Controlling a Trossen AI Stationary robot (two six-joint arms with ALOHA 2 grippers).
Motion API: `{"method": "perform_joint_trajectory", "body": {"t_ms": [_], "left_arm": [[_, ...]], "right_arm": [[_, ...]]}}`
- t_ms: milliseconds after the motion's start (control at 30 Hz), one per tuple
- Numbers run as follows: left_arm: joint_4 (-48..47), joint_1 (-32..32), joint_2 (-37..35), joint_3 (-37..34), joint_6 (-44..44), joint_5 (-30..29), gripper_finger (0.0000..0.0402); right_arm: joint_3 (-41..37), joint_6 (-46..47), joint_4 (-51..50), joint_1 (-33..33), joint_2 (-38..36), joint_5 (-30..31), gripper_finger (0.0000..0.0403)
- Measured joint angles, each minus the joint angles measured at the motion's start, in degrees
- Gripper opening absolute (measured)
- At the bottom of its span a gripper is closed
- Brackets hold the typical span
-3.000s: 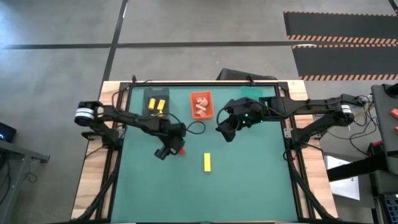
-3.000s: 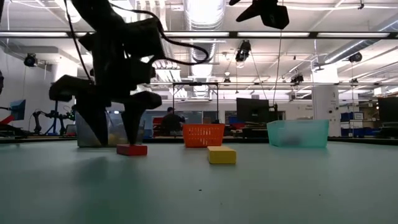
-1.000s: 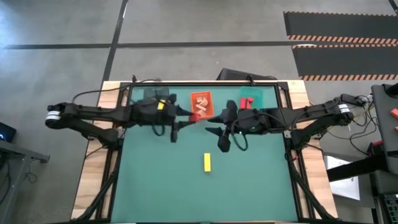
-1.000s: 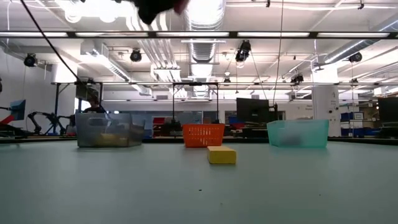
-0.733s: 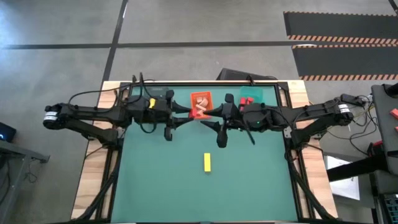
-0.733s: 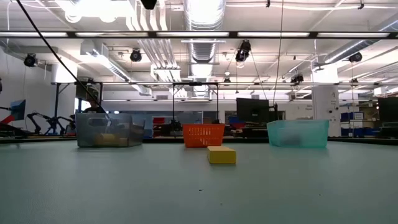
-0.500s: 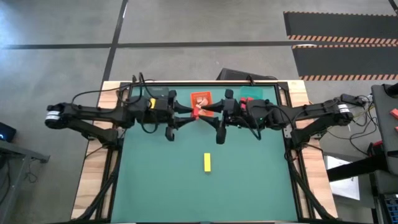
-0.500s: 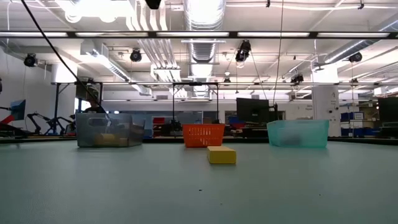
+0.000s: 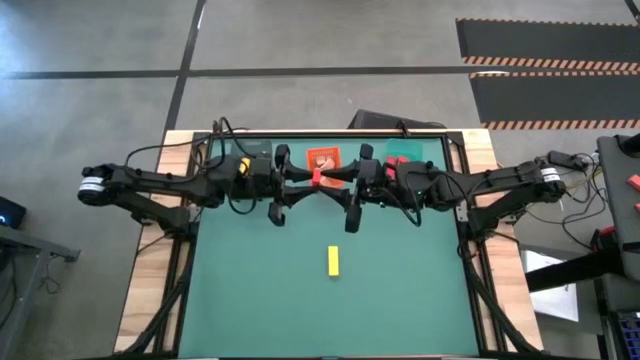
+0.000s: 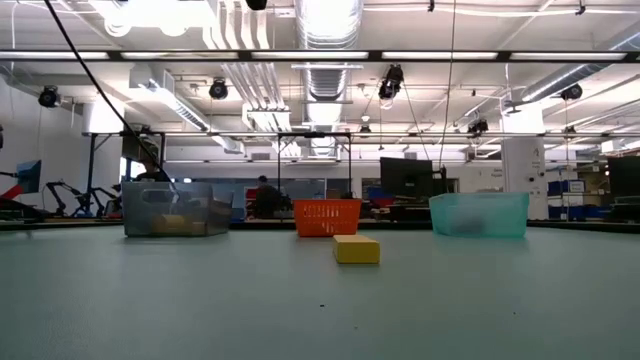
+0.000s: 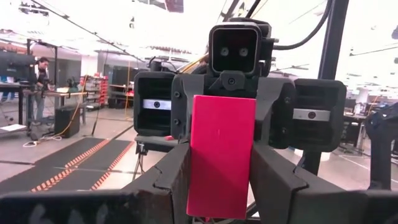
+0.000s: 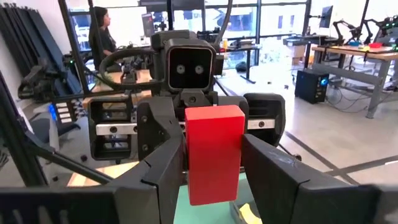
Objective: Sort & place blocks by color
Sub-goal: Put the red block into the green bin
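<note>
Both arms have met mid-air above the table: flat red rectangular block clamped in the left jaws, the right jaws around it but not yet closed, handover toward the right arm likely

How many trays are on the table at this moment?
3, along the far edge: grey tray on the left, orange tray in the middle partly under the grippers, teal tray on the right. None appears hidden.
</note>
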Motion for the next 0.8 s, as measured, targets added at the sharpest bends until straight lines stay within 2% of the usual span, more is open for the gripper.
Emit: {"method": "perform_joint_trajectory", "body": {"t_ms": [267,567,800], "left_arm": [[-0.67,0.00,0.12,-0.52,-0.33,0.00,0.0115],[-0.61,0.00,0.12,-0.70,-1.42,-0.04,0.0115],[-0.44,0.00,0.33,-0.72,-1.46,-0.17,0.0115]], "right_arm": [[-0.07,6.92,-0.03,-0.87,0.07,-0.88,0.0157],[-0.04,3.65,0.17,-1.01,0.64,-0.58,0.0180],[-0.04,2.10,0.17,-1.12,1.26,-0.85,0.0132]]}}
